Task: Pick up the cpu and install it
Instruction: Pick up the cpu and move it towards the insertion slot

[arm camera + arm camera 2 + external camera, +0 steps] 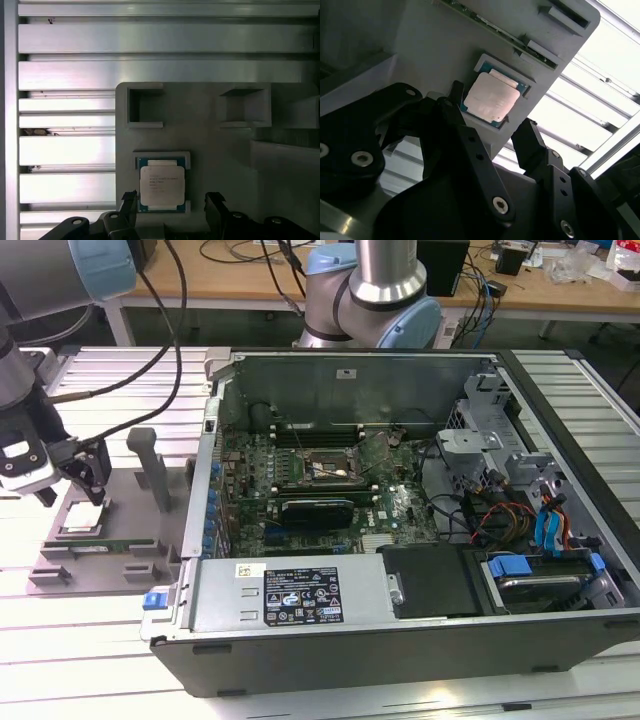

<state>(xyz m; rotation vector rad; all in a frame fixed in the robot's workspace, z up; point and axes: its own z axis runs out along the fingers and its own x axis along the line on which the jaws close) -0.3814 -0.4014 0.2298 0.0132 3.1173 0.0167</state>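
The step in hand looks like grabbing the chip. To do it well, I think the gripper (171,195) should keep one finger on each side of the cpu (161,184). It should squeeze only the thin edges, softly, so the chip stays flat. The gripper is partly open and holds nothing. It hangs just over the grey tray (125,508), with the cpu between its fingers (130,201).

The big computer case (300,600) lies open beside the tray, on the exterior view's right. It holds a green board (400,510) with a square socket (322,468). The tray holds the cpu in a small square pocket. A long memory stick (100,543) lies just beside it. Two more pockets (145,107) in the tray have nothing in them.
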